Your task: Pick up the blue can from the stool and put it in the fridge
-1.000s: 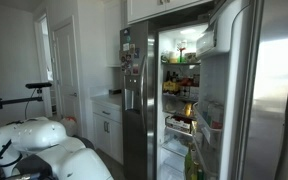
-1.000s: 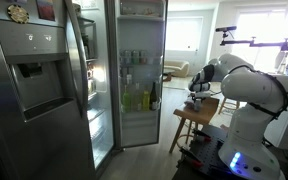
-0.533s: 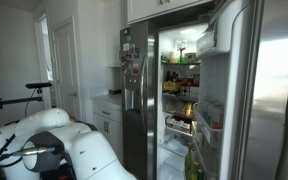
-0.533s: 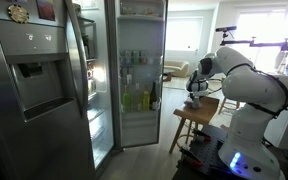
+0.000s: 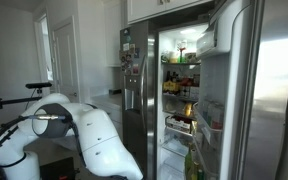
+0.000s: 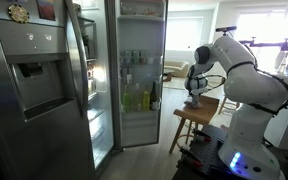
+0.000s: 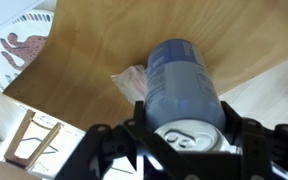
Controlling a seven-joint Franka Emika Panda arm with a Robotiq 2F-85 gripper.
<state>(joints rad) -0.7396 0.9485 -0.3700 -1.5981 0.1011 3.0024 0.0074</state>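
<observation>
In the wrist view the blue can [image 7: 184,85] stands between my gripper's [image 7: 189,135] fingers, its silver pull-tab top toward the camera. The fingers press on both sides of it. The wooden stool top [image 7: 94,50] lies right behind the can. In an exterior view my gripper [image 6: 193,95] points down over the stool [image 6: 202,112], to the right of the open fridge [image 6: 134,80]; the can is too small to make out there. The fridge's lit, stocked shelves also show in an exterior view [image 5: 179,90].
A crumpled clear wrapper [image 7: 132,80] lies on the stool beside the can. A round patterned white object [image 7: 19,45] lies past the stool's edge. The steel fridge door with dispenser [image 6: 39,80] is closed. White cabinets [image 5: 106,125] flank the fridge. The robot base [image 6: 239,150] stands in front of the stool.
The arm's upper links have risen and swung in both exterior views, while the gripper stays over the stool.
</observation>
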